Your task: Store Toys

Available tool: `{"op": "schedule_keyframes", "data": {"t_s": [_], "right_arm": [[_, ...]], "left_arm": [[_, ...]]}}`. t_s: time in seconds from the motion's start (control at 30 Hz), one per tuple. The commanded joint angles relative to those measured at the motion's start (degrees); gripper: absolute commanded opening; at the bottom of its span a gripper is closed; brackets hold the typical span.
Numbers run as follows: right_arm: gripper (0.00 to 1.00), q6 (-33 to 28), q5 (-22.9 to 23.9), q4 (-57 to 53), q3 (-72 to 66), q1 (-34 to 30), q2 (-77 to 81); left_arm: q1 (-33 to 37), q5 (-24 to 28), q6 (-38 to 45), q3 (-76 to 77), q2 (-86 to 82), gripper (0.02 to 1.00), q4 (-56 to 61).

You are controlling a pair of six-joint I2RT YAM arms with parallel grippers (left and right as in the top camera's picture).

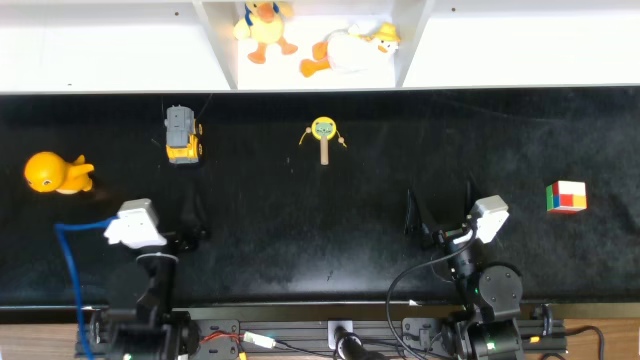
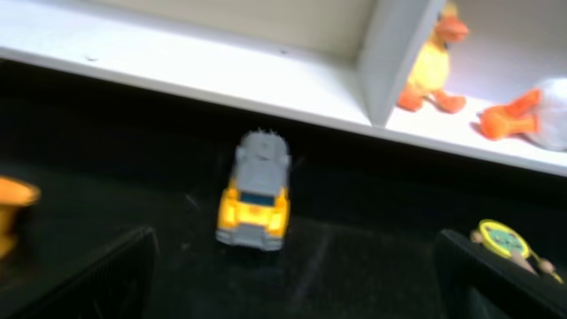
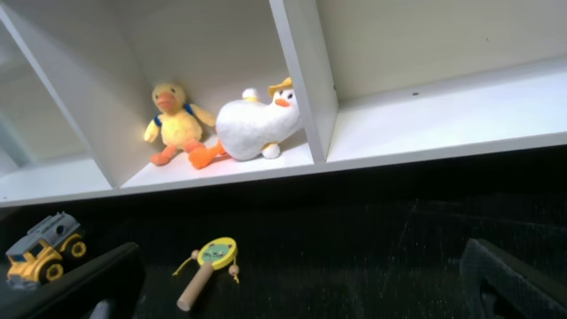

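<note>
A grey and yellow toy truck (image 1: 182,135) (image 2: 255,190) stands on the black table (image 1: 300,240), just ahead of my left gripper (image 1: 185,222), which is open and empty. A small rattle drum on a wooden stick (image 1: 323,137) (image 3: 206,266) lies mid-table. An orange duck (image 1: 55,173) sits at the far left and a coloured cube (image 1: 566,197) at the far right. My right gripper (image 1: 440,212) is open and empty near the front, right of centre. A yellow duck plush (image 1: 264,25) (image 3: 177,124) and a white goose plush (image 1: 350,50) (image 3: 257,124) rest in the shelf's middle compartment.
A white shelf unit (image 1: 110,60) with upright dividers (image 3: 306,80) runs along the table's far edge; its side compartments hold nothing visible. A blue cable (image 1: 72,260) loops by the left arm's base. Open table lies between the toys.
</note>
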Motion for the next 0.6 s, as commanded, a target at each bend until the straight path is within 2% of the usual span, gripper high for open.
{"op": "schedule_keyframes", "data": {"t_s": [0.03,0.33,0.6], "right_arm": [[0.996,0.02,0.31,0.26,-0.74,0.26,-0.52],[0.996,0.02,0.31,0.26,-0.74,0.26,-0.52],[0.996,0.02,0.31,0.26,-0.74,0.26,-0.52]], "left_arm": [[-0.46,-8.98,1.31,13.25,3.32,1.000,-6.82],[-0.46,-20.59,-0.79,36.76,20.15,0.998,-24.02],[-0.02,-22.18,1.90,46.12,31.61,0.996,-30.80]]}}
